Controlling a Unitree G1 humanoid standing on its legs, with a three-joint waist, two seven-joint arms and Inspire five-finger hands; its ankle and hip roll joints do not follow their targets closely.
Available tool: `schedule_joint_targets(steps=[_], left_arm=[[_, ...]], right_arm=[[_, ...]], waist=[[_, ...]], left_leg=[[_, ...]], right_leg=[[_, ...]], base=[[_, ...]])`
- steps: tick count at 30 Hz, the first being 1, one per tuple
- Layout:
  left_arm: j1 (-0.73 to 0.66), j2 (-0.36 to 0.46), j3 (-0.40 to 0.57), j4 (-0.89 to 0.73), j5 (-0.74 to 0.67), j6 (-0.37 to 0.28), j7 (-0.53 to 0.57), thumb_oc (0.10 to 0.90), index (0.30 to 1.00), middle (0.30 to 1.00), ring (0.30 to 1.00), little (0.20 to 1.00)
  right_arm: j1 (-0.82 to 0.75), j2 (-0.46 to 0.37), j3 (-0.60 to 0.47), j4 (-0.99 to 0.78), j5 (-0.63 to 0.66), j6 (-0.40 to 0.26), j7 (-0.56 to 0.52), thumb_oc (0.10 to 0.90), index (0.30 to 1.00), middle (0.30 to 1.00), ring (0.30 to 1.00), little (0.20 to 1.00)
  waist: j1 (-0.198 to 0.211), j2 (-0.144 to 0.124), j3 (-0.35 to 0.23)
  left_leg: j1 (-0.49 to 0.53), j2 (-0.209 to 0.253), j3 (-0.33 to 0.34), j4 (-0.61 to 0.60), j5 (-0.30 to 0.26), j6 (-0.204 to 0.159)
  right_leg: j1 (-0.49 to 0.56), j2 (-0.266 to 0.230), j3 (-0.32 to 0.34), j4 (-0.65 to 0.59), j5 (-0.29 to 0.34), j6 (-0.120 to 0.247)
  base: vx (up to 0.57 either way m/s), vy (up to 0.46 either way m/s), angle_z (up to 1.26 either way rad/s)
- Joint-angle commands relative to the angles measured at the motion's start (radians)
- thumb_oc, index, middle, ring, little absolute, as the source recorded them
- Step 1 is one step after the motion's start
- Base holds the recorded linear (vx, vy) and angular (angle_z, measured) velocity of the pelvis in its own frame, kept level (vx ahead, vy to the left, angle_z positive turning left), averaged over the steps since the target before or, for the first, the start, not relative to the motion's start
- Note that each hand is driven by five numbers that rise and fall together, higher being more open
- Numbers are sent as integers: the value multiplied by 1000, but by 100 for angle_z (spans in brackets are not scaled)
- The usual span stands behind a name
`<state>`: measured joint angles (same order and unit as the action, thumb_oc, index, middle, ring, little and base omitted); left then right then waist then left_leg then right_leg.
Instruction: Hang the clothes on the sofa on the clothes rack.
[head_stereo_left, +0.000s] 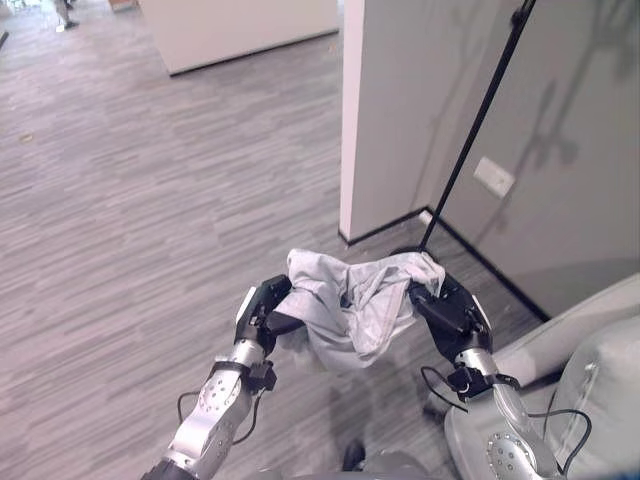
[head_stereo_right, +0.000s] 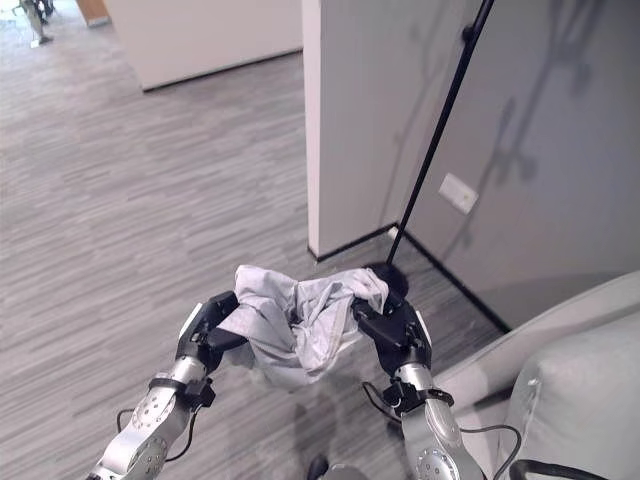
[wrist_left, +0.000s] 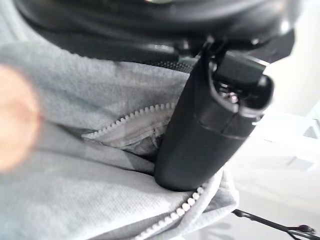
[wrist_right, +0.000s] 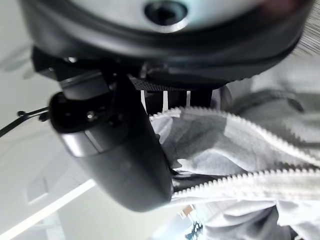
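Though bunched, garment (head_stereo_left: 358, 305) between both hands.

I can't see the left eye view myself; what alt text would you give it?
Two robot hands, left hand and right hand, hold a bunched light grey zip-up garment above a grey wood-look floor. A thin black rack pole rises behind by a wall corner; a grey sofa sits at the right.

Two head views down on both hands, the wrist views close on one shared grey garment (head_stereo_left: 355, 305).
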<state>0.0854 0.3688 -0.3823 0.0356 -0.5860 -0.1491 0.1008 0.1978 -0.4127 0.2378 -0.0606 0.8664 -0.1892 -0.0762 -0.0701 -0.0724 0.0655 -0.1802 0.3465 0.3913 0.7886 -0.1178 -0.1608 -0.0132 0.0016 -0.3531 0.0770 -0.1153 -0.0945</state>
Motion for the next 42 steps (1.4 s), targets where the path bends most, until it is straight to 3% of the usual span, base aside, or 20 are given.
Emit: schedule_joint_targets(steps=[1,2,3,4,6,10,12,13,16,17,18,20,21,22,24,27,31,33,39,42], left_arm=[[-40,2,39,-105,-9,-88,-18,400,300,300,300,300],[-33,1,41,-104,-7,-89,-11,400,300,300,300,300],[-30,-5,35,-99,5,-96,6,400,300,300,300,300],[-30,-6,35,-98,6,-96,6,400,300,300,300,300],[-32,-10,23,-91,27,-111,22,400,300,300,300,300],[-43,-21,30,-76,53,-115,45,400,300,300,300,300],[-54,-17,21,-64,67,-116,56,400,300,300,300,300],[-69,6,19,-67,116,-110,63,400,300,300,300,300],[-86,34,22,-65,172,-115,79,400,300,300,300,300],[-119,65,40,-64,226,-127,118,400,300,300,300,300],[-120,65,40,-64,227,-127,118,400,300,300,300,300],[-161,102,77,-83,297,-135,157,400,300,300,300,300],[-161,102,77,-83,297,-135,157,400,300,300,300,300],[-213,121,107,-70,399,-151,204,400,300,300,300,300],[-256,130,143,-64,453,-165,255,400,300,300,300,300],[-340,136,223,-46,527,-170,334,400,300,300,300,300],[-395,131,260,-14,619,-168,387,400,300,300,300,300],[-409,121,268,-18,639,-173,402,400,300,300,300,300],[-427,115,266,-27,631,-183,422,400,300,300,300,300],[-421,116,257,-18,602,-196,441,400,300,300,300,300]], right_arm=[[-65,-17,-33,-160,-64,-106,32,400,300,300,300,300],[-64,-18,-32,-157,-71,-104,26,400,300,300,300,300],[-67,-18,-29,-160,-93,-105,5,400,300,300,300,300],[-67,-19,-29,-160,-94,-105,4,400,300,300,300,300],[-90,-26,-68,-158,-187,-119,-77,400,300,300,300,300],[-79,-16,-111,-172,-287,-110,-127,400,300,300,300,300],[-60,-12,-133,-200,-337,-101,-154,400,300,300,300,300],[-51,3,-154,-218,-430,-84,-183,400,300,300,300,300],[-60,28,-166,-225,-505,-86,-228,400,300,300,300,300],[-99,41,-170,-218,-604,-75,-295,400,300,300,300,300],[-101,42,-169,-218,-605,-75,-297,400,300,300,300,300],[-147,39,-192,-226,-723,-73,-364,400,300,300,300,300],[-147,39,-192,-226,-724,-73,-364,400,300,300,300,300],[-193,34,-219,-225,-819,-70,-420,400,300,300,300,300],[-242,16,-245,-228,-877,-64,-471,400,300,300,300,300],[-366,-19,-313,-237,-989,-39,-573,400,300,300,300,300],[-437,-28,-353,-251,-1103,8,-659,400,300,300,300,300],[-464,-26,-367,-263,-1138,30,-692,400,300,300,300,300],[-473,5,-385,-306,-1190,64,-724,400,300,300,300,300],[-470,1,-390,-338,-1240,81,-734,400,300,300,300,300]], waist=[[13,-28,16],[26,-27,20],[60,-17,25],[60,-18,28],[81,9,41],[65,45,23],[56,51,14],[43,50,1],[41,40,-7],[35,37,0],[37,37,0],[43,52,5],[43,51,5],[44,58,2],[34,61,-3],[33,75,-6],[28,67,-7],[30,58,-3],[30,50,13],[34,27,-6]], left_leg=[[39,-24,-15,-238,168,21],[4,-49,-65,-318,142,39],[-21,-103,-224,-616,189,61],[-10,-105,-223,-630,196,60],[-76,-92,-425,-841,275,2],[-43,-70,-383,-850,287,-11],[-49,-107,-398,-777,279,0],[-19,-147,-374,-779,257,28],[37,-194,-332,-816,238,75],[100,-246,-289,-848,216,127],[98,-246,-287,-848,219,129],[151,-280,-238,-867,189,165],[151,-280,-238,-867,190,166],[200,-306,-198,-871,145,184],[244,-321,-174,-875,117,192],[322,-331,-145,-875,51,179],[375,-319,-134,-871,18,161],[385,-320,-110,-863,18,154],[380,-259,-116,-774,-26,114],[360,-186,-135,-750,-26,68]], right_leg=[[56,-90,-45,-164,124,142],[66,-93,-13,-164,116,149],[85,-109,44,-164,120,169],[89,-110,44,-164,119,169],[153,-109,133,-163,76,182],[182,-135,179,-158,61,213],[190,-180,200,-134,58,226],[166,-231,226,-65,71,237],[115,-266,254,40,108,245],[47,-313,265,196,223,248],[43,-313,269,195,228,249],[11,-393,182,312,309,238],[11,-394,182,312,309,238],[11,-469,40,393,312,247],[-16,-451,-33,411,288,252],[-48,-415,-169,304,238,296],[-63,-353,-131,106,239,293],[-69,-360,-121,23,297,295],[-73,-512,-15,-77,424,342],[-69,-573,90,-75,519,356]], base=[[225,301,-78],[312,538,-61],[252,439,-64],[321,443,-73],[433,330,-124],[318,398,-91],[325,470,-87],[328,472,-55],[289,450,-38],[143,285,-45],[201,435,-51],[133,357,-32],[230,476,-29],[292,375,-28],[294,373,-29],[290,135,-44],[189,-102,-37],[117,-171,-14],[154,-268,2],[239,-492,22]])
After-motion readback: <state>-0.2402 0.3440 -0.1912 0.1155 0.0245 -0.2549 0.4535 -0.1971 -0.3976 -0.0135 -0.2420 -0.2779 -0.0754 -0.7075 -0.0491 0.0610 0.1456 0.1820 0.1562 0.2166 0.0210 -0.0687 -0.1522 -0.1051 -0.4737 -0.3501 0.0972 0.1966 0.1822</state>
